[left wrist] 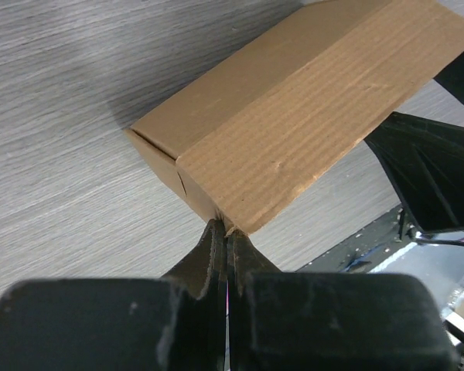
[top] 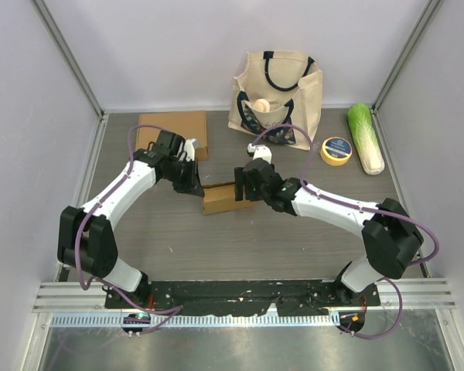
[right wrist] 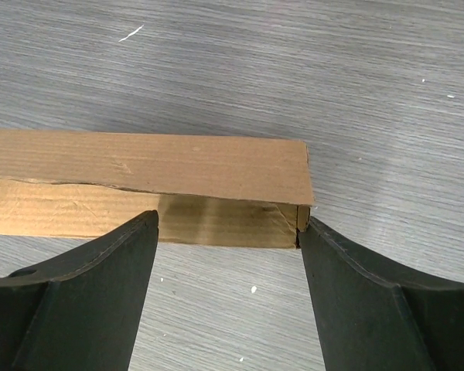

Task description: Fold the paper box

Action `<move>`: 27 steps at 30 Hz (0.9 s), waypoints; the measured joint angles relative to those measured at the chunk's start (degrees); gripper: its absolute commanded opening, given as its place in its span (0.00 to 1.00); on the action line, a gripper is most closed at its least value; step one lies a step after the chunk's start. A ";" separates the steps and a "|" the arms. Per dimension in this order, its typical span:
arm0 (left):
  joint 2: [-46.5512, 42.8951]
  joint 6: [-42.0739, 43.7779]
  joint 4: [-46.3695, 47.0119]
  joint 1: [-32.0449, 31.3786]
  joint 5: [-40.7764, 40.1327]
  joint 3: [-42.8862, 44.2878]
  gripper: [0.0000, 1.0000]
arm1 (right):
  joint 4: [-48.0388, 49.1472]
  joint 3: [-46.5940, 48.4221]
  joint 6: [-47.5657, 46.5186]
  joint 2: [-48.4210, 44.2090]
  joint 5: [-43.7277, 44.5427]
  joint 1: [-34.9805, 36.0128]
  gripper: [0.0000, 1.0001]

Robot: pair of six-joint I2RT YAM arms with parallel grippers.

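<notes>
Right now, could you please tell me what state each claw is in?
Left claw: closed, tips at the cardboard box corner; whether it pinches cardboard cannot be told.
Right claw: open, holding nothing.

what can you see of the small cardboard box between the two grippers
The box is a small, long carton of plain brown corrugated cardboard. It looks not fully shut, with a top flap slightly overhanging one long side. It lies flat on the grey table, near the middle. The left gripper, shut, has its tips against one end corner. The right gripper stands open around the other end, and one finger seems to touch that corner.
</notes>
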 measured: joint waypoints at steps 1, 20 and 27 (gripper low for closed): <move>-0.07 -0.28 0.39 0.37 1.01 -0.22 0.00 | 0.26 -0.11 -0.26 0.02 0.20 0.02 0.79; -0.39 -11.58 15.47 8.96 20.26 -9.33 0.00 | 0.68 1.92 -4.35 3.28 6.51 2.49 0.78; -0.46 -10.29 15.30 9.73 20.50 -10.01 0.00 | 0.52 2.58 -4.52 3.98 6.78 2.56 0.78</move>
